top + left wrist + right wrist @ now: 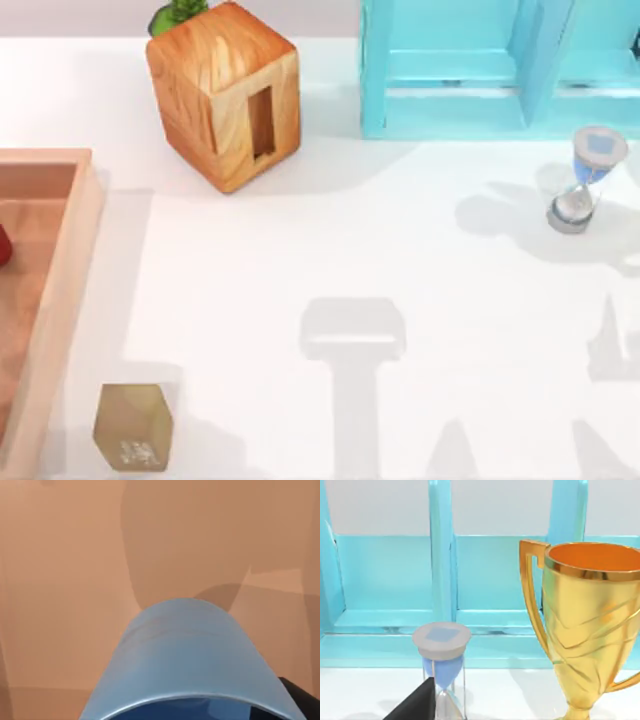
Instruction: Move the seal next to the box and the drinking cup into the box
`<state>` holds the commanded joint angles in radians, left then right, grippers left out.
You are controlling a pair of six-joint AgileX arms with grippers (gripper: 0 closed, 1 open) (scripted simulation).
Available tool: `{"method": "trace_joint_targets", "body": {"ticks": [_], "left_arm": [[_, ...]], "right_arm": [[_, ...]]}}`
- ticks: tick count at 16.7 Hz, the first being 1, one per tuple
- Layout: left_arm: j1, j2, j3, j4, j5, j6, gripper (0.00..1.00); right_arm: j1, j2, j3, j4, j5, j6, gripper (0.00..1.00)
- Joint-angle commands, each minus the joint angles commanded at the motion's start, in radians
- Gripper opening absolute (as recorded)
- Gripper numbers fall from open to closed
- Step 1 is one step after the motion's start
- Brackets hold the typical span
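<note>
The box is a shallow reddish-brown wooden tray at the table's left edge. Just off its lower right corner stands the seal, a small tan block with pale marks on its front face. In the left wrist view the blue drinking cup looms close, with the box's wooden floor behind it. A dark part of my left gripper shows beside the cup's rim. A dark part of my right gripper shows near the hourglass.
A large glossy wooden cube with a slot stands at the back, a turquoise cabinet to its right. The hourglass is at the right. A gold trophy stands beside it. Something red lies in the box.
</note>
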<state>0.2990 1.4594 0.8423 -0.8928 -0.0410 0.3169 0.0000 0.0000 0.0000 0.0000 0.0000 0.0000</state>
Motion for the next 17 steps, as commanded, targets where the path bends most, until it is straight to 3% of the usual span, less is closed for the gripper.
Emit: {"method": "trace_joint_targets", "body": {"ticks": [6,17], "left_arm": [[-0.002,0.0,-0.03,-0.01,0.018,0.004,0.0],[-0.002,0.0,-0.03,-0.01,0.018,0.004,0.83]], "right_arm": [[0.0,0.0,0.0,0.0,0.0,0.0,1.0],[0.0,0.0,0.0,0.0,0.0,0.0,1.0]]}}
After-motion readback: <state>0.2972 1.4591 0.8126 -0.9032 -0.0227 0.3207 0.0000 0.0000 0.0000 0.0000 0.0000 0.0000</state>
